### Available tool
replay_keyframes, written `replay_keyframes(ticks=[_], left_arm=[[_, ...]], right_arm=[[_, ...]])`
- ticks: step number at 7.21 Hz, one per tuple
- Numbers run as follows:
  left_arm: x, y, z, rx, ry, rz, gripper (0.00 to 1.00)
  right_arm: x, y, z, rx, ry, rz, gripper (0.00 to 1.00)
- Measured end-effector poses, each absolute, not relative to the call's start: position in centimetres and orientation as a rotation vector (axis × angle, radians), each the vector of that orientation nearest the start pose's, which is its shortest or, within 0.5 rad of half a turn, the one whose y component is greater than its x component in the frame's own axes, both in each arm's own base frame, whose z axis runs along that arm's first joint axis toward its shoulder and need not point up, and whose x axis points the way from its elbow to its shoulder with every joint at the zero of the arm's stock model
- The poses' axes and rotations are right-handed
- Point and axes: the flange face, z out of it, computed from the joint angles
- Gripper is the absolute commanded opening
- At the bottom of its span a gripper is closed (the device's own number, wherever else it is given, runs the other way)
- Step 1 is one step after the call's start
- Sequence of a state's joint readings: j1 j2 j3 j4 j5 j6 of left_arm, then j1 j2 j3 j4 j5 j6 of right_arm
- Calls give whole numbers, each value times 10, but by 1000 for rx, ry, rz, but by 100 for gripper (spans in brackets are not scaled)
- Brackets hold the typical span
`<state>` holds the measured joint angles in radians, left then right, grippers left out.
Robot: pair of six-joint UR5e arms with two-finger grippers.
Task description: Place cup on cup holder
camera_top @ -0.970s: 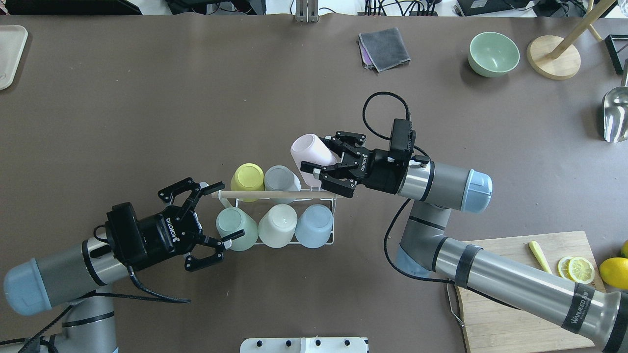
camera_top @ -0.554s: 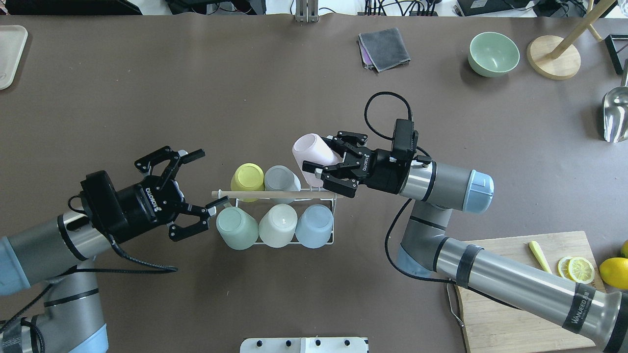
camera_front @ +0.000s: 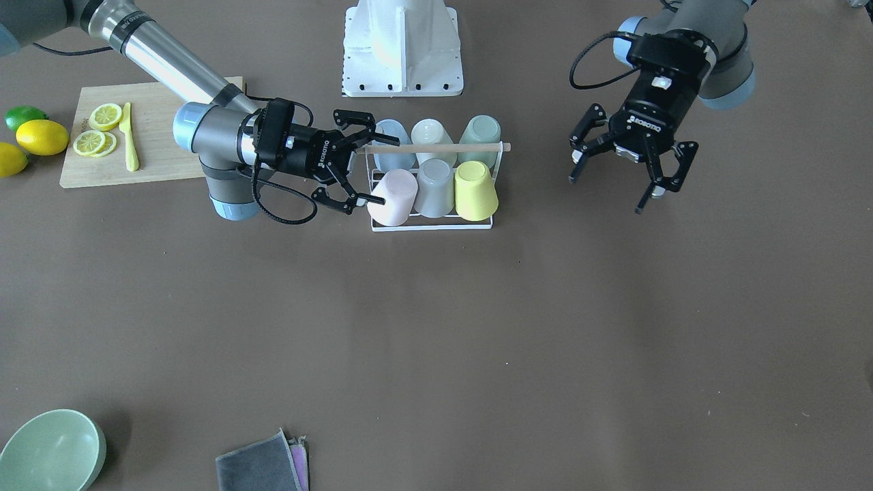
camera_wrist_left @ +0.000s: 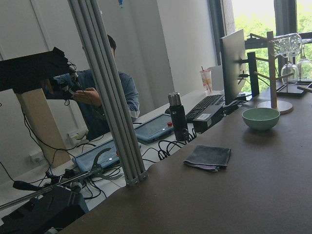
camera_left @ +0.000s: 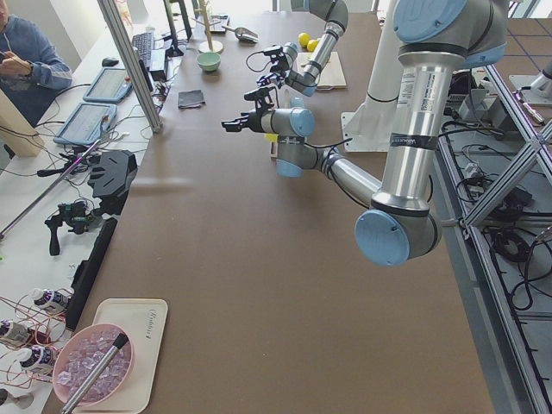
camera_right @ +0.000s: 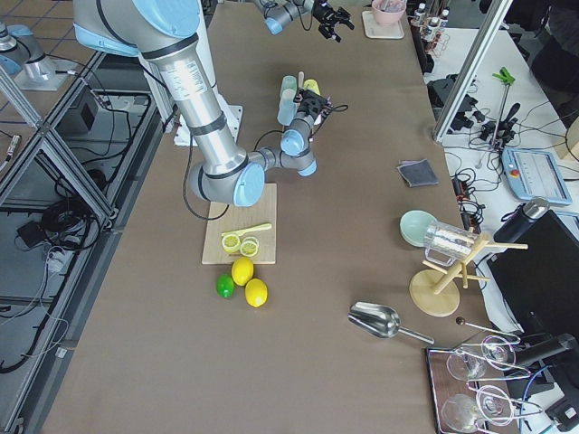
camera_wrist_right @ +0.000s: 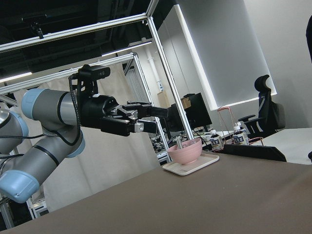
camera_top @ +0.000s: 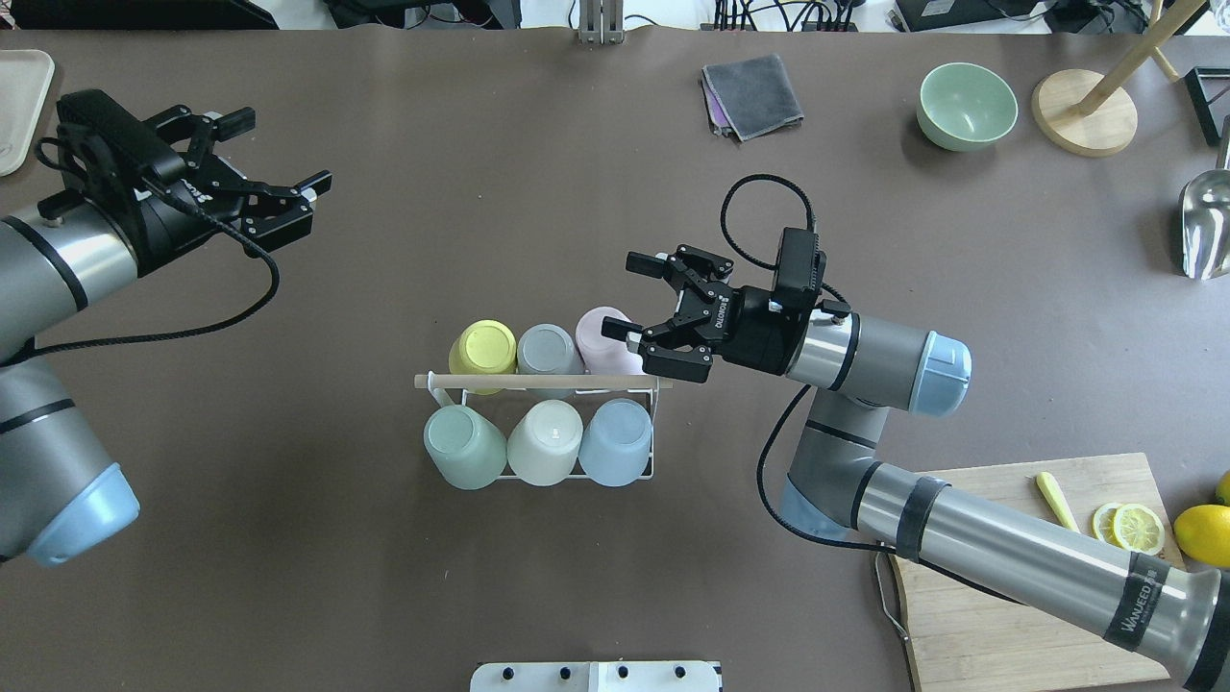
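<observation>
Pink cup is on the cup holder: bottom up, far row, end slot, directly ahead of the right fingers. Those are spread wide and grip nothing. One tip overlaps the cup's side; can't tell if it touches. The other hangs past the cup, apart from it. My read: cup is seated and only the retreat is left. The wide spread makes sense, since it gives the cup room on pull-back.

In the way: wooden rod runs just beside the nearer finger. Grey cup sits right beside the pink one on the side away from the fingers, with the yellow cup beyond it. Pulling straight back along the arm should miss all three. Sideways drift risks clipping rod or cup.

Left fingers are also open and empty, well apart from the cup holder, over bare tabletop. Cloth, green bowl and cutting board are far from both.
</observation>
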<state>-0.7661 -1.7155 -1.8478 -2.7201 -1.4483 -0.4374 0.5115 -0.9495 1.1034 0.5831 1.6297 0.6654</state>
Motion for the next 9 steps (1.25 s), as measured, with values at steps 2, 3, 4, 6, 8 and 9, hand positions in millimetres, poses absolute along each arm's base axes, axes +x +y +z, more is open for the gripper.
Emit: replay_keyframes(ticks=[2, 3, 4, 6, 8, 9], left_arm=[[229, -499, 343, 1122, 842, 163, 97], [211, -511, 356, 1024, 849, 146, 97], [193, -522, 372, 895, 861, 100, 97], [155, -543, 411, 628, 816, -41, 97], [109, -556, 448, 387, 745, -164, 97], [87, -558, 465, 286, 704, -230, 97]], right_arm=[[-469, -465, 299, 1511, -1684, -235, 100], [-454, -489, 281, 1491, -1601, -220, 100], [-440, -508, 259, 1451, -1515, -208, 100], [-429, -538, 234, 1319, -1331, -178, 100], [-425, -568, 245, 1150, -1121, -147, 100], [-422, -579, 256, 1034, -1003, -139, 100]])
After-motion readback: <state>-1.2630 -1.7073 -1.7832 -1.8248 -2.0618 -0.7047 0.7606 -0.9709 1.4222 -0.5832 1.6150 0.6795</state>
